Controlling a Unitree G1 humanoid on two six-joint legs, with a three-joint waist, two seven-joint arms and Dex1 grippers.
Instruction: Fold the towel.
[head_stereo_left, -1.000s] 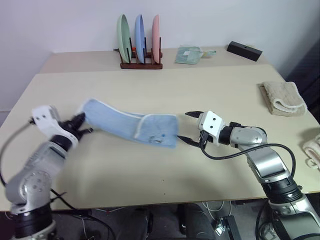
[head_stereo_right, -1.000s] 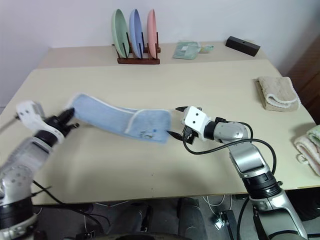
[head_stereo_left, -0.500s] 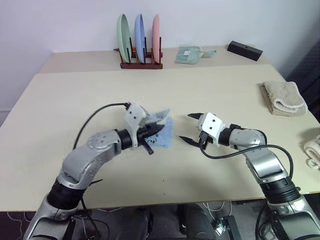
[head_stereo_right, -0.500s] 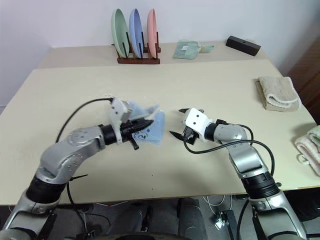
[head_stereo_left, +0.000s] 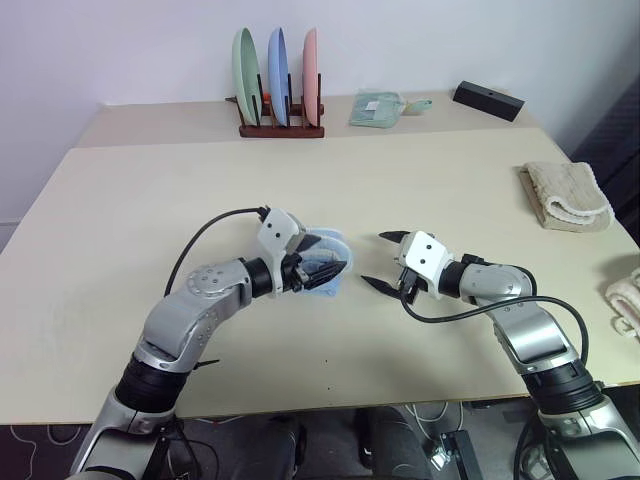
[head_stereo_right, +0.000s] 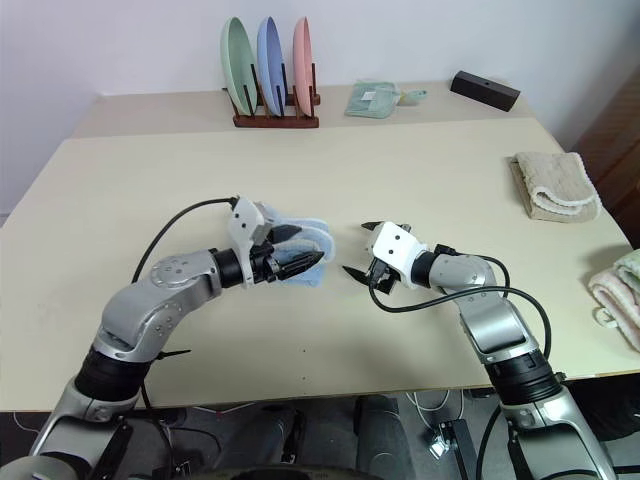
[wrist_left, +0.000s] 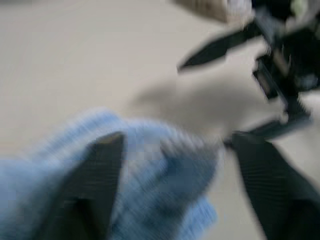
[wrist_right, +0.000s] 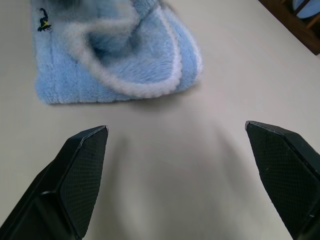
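Since 1 second ago, the left gripper (head_stereo_left: 336, 268) has swung across the table (head_stereo_left: 430, 180), carrying the towel's far end over onto the near one. Its fingers now stand spread over the towel (head_stereo_left: 328, 262), bunched mid-table. Just beside, the right gripper (head_stereo_left: 385, 262) gapes wide, holding nothing.

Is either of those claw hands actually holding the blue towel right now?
No. The left gripper has its fingers spread over the folded towel, no longer pinching it. The right gripper hangs open beside it.
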